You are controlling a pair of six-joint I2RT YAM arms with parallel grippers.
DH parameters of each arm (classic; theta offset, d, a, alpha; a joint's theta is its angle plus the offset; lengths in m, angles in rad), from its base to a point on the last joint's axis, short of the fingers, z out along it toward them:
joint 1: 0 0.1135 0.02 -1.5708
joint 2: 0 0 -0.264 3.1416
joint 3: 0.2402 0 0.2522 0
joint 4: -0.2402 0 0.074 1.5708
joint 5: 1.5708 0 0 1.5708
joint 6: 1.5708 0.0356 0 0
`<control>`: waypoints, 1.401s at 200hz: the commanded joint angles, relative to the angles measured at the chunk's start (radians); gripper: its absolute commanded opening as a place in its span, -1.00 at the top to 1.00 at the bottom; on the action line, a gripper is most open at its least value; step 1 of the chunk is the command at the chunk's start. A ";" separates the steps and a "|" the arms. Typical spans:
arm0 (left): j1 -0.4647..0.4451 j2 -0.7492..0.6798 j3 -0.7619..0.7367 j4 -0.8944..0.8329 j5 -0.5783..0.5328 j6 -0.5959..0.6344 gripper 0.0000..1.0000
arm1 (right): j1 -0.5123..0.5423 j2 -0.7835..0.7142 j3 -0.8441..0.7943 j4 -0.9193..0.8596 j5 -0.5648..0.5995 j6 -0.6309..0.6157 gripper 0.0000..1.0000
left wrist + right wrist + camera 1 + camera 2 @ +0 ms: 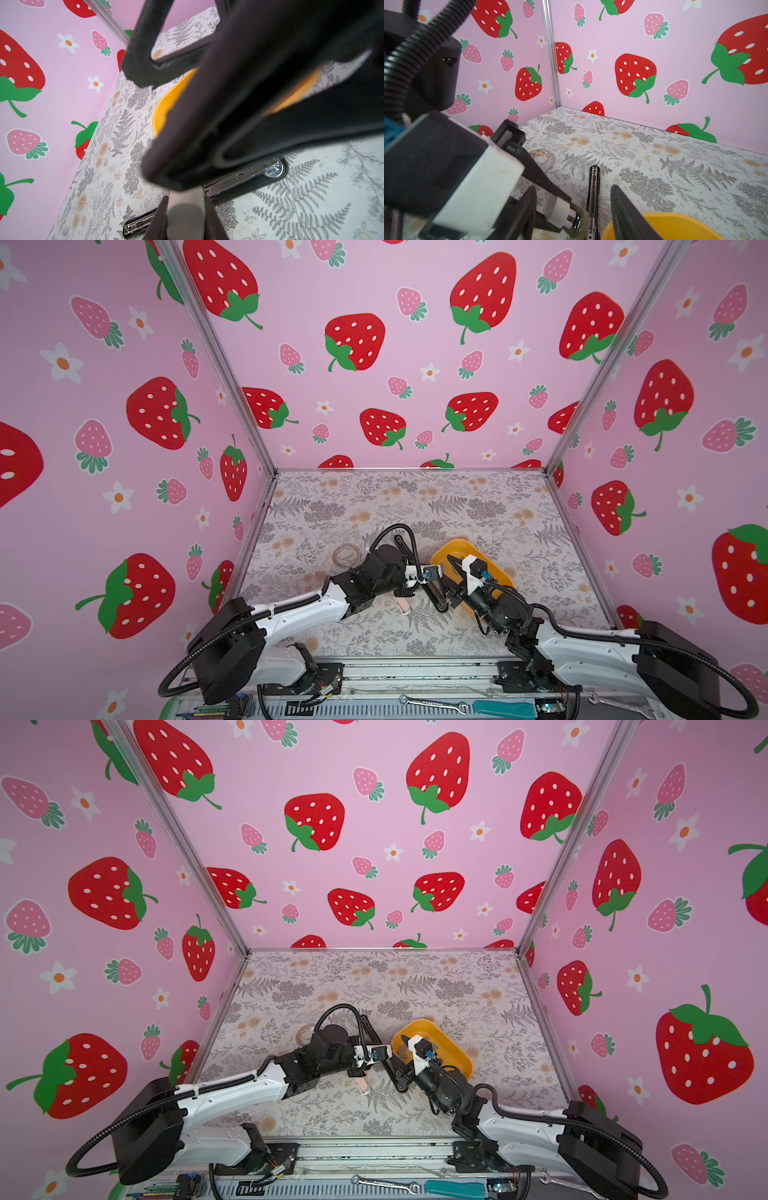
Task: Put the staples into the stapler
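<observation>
Nearest the camera, a wrench [432,704] and a teal-handled tool [503,708] are lying on the front rail [415,676], below the edge of the desk [415,502].

On the desk, working from the left, a tape roll [345,556] is lying flat, well apart from the tray. Next, the left gripper [186,200] is hanging over the desk centre. Its jaws are closed and are clamping a pink-and-white piece [402,606]. This piece is sitting just left of the stapler [239,179], toward its near end; whether it is forming part of the stapler cannot be told.

The stapler, black with a metal channel, is lying opened out flat on the desk, just beside the tray. The right gripper [573,187] is pointing at it from the right. Its jaws are standing apart and are gripping nothing, and the stapler is showing between them in the right wrist view.

A yellow tray [457,549] is resting on the desk at the right, partly under the right gripper. The staples are too small to be made out with certainty in any view.
</observation>
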 commanded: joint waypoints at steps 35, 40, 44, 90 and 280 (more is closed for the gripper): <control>-0.005 -0.077 -0.040 0.039 0.029 0.011 1.00 | 0.012 0.042 -0.006 0.109 0.137 0.059 -0.10; -0.005 -0.085 -0.045 0.037 0.031 0.014 1.00 | 0.012 0.044 -0.012 0.113 0.159 0.066 -0.09; -0.005 -0.091 -0.048 0.036 0.033 0.017 1.00 | 0.012 0.044 -0.014 0.114 0.174 0.073 -0.09; -0.006 -0.124 -0.074 0.038 0.060 0.019 1.00 | 0.012 0.056 0.026 0.055 0.117 0.087 -0.08; -0.009 -0.211 -0.077 0.046 0.061 -0.060 1.00 | 0.030 0.248 0.070 0.113 0.095 0.147 0.09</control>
